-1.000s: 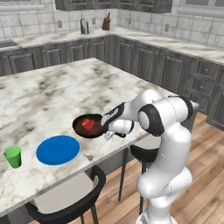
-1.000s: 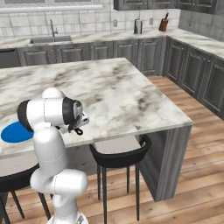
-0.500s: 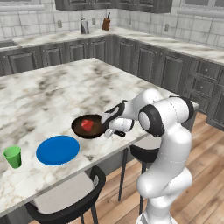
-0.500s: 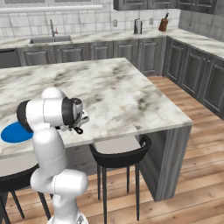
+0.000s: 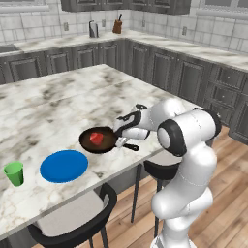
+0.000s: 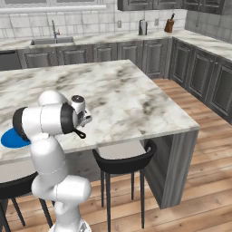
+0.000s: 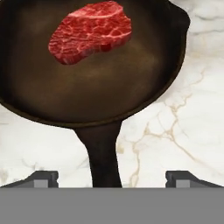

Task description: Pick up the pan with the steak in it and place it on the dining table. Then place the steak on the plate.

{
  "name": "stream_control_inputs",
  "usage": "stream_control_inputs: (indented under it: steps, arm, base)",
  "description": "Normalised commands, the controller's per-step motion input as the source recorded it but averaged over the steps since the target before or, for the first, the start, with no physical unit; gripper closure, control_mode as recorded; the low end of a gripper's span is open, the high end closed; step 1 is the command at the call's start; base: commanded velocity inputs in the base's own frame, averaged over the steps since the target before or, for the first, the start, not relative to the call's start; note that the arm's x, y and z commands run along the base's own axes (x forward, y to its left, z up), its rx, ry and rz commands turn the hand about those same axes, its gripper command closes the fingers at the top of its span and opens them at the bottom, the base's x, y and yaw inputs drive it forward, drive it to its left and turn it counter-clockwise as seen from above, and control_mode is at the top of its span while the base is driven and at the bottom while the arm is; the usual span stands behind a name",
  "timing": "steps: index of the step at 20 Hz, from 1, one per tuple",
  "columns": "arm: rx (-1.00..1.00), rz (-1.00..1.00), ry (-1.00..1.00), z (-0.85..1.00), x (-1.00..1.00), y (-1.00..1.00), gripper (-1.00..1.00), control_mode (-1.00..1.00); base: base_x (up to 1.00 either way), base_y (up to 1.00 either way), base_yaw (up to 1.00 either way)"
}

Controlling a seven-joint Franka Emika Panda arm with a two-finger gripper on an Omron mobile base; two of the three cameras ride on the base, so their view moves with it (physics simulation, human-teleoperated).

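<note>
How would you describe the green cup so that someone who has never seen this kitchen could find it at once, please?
Start at the large marble dining table in the middle of the kitchen and follow its near edge past the black pan and the blue plate. The green cup stands upright just beyond the plate, apart from it. It is the one small, bright green thing on the table.

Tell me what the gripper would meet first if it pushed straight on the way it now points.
Most likely the pan's handle, which lies between the open jaws of the gripper; beyond it the pan with the steak, resting on the dining table. Depth is uncertain.
</note>
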Motion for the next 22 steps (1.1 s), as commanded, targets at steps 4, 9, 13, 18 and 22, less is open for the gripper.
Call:
stream_control_inputs:
  steps: [4,9,13,18,22]
  arm:
    - [0.05,0.0,0.02,0.66,-0.33,-0.02,-1.0,-1.0]
    - [0.02,0.03,0.02,0.46,-0.76,-0.08,-1.0,-1.0]
    - [0.02,0.02,0.03,0.48,-0.66,-0.03,-1.0,-1.0]
    - [0.04,-0.02,0.0,0.44,-0.06,0.29,-1.0,-1.0]
    - [0.02,-0.12,0.0,0.24,0.18,0.55,-1.0,-1.0]
  base:
    - [0.0,0.0,0.0]
    - [0.0,0.0,0.0]
    - [0.0,0.0,0.0]
    - [0.0,0.0,0.0]
    - [0.0,0.0,0.0]
